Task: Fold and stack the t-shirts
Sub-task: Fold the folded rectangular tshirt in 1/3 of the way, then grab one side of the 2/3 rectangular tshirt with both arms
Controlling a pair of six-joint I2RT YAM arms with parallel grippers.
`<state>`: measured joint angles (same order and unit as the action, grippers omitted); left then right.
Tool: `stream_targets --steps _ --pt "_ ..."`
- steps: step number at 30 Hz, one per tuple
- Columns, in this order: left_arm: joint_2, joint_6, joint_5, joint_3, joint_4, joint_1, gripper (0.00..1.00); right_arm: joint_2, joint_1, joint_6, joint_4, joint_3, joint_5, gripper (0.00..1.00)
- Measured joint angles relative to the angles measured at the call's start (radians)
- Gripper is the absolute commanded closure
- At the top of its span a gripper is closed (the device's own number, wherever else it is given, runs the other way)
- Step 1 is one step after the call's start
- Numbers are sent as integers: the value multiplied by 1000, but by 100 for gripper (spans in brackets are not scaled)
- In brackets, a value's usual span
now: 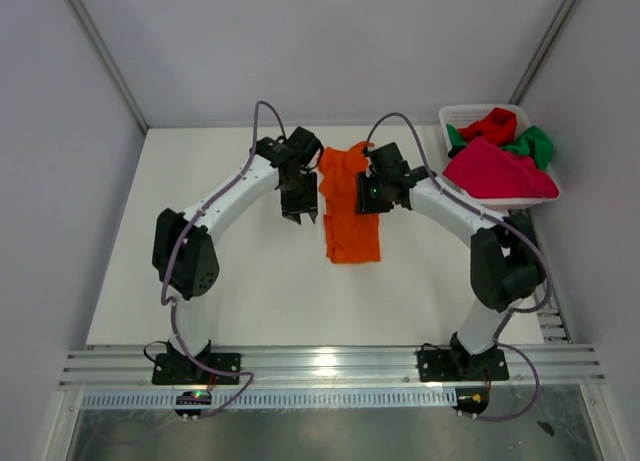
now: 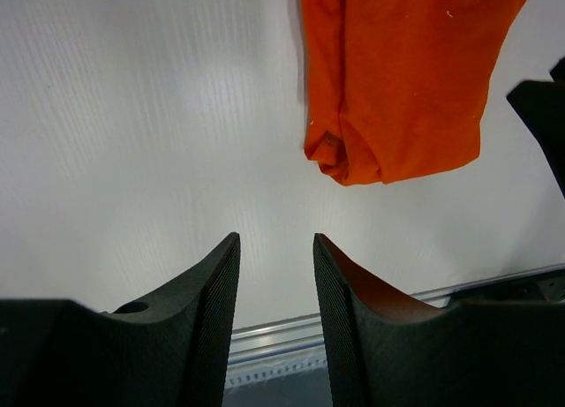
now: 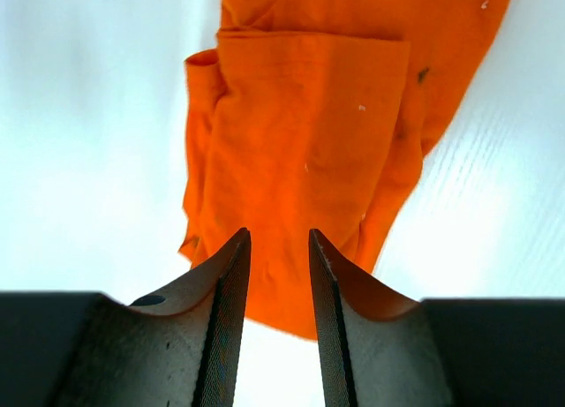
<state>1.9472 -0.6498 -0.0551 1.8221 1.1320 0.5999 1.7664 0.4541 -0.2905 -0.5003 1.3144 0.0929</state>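
My left gripper (image 2: 275,241) hangs half open and empty over bare worktop (image 2: 132,116). My right gripper (image 3: 275,235), jaws also parted with nothing held, hovers over the orange shirt (image 3: 309,142). That shirt lies partly folded between them near the far edge, while the pink shirt (image 1: 495,171), red shirt (image 1: 492,124) and green shirt (image 1: 536,141) are heaped in the basket (image 1: 450,113) at the far right corner.

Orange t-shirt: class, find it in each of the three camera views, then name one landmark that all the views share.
Top external: the orange t-shirt lies near the centre of the picture.
Left wrist: upper right.
Right wrist: upper centre, reaching down past the middle.
Shared landmark: the white table beneath it.
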Motion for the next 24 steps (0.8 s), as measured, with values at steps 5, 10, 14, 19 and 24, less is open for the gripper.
stream_targets --steps 5,10,14,19,24 --pt "0 -2 -2 -2 -8 0 59 -193 -1 -50 58 -149 45 53" --pt "0 -5 -2 -2 -10 0 59 -274 -1 -159 175 -379 135 49" --pt "0 -5 -2 -2 -10 0 59 -279 -1 -243 250 -531 202 47" --pt "0 -5 -2 -2 -9 0 59 -304 -1 -300 303 -639 228 46" --pt "-6 -4 -2 -2 -8 0 59 -343 -1 -320 328 -648 227 46"
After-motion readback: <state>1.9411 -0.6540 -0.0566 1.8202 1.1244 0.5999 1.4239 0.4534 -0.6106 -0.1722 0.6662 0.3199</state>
